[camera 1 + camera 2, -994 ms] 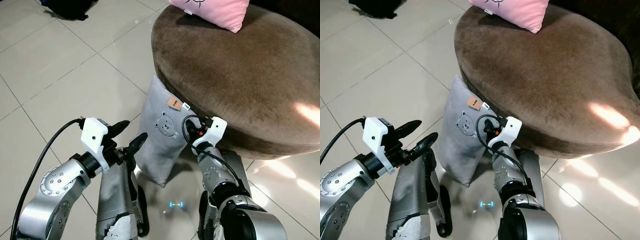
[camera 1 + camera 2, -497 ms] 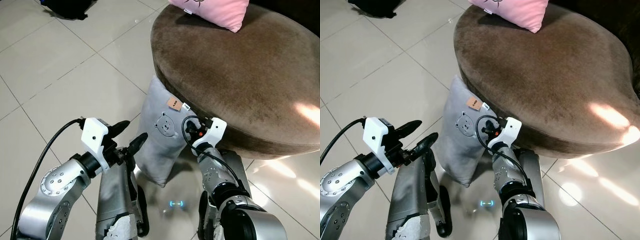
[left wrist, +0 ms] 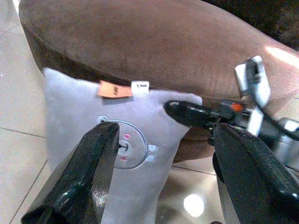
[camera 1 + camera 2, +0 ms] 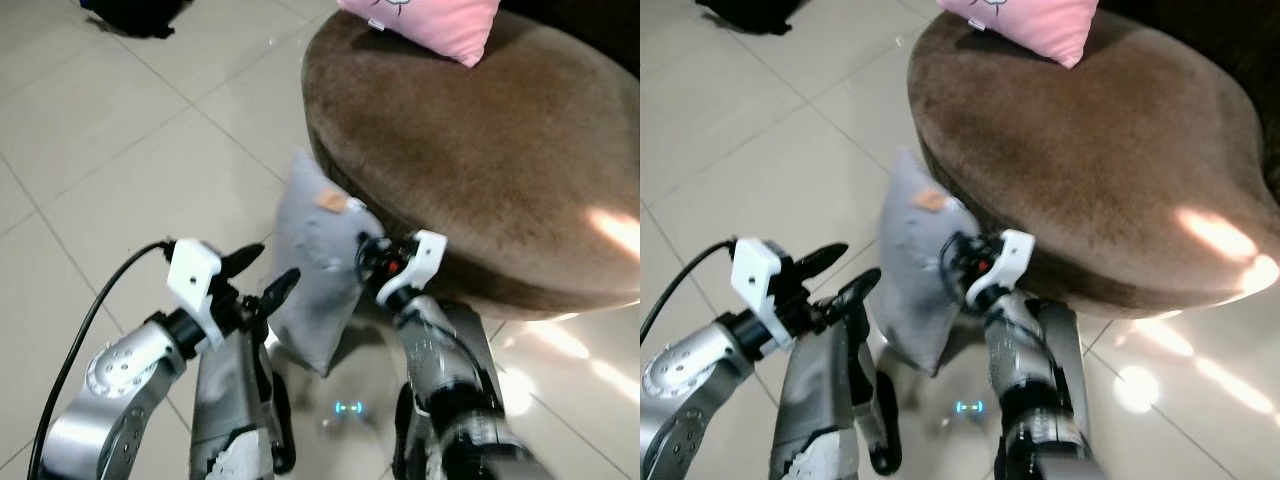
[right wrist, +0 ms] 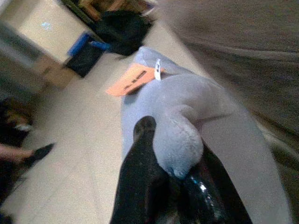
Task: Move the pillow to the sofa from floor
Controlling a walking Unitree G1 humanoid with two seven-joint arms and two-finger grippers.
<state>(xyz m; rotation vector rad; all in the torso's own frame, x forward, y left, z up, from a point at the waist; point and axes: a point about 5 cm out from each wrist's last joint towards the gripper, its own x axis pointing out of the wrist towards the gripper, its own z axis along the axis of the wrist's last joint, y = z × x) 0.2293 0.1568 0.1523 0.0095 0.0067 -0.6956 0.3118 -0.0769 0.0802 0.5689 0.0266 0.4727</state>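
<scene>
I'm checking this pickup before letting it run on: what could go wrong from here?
1. The right tool pinches only one corner of the soft grey bear-face pillow; the fabric might slip out during lifting.
2. The pillow leans against the round brown velvet sofa, whose overhanging edge may snag it.
3. The left tool is open beside the pillow, so it gives no support.

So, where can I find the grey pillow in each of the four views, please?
Left eye view: grey pillow at centre, against the brown sofa.
Right eye view: left of centre.
Left wrist view: lower left.
Right wrist view: centre, its corner pinched by the right gripper.
Shared landmark: the pillow's orange tag.
</scene>
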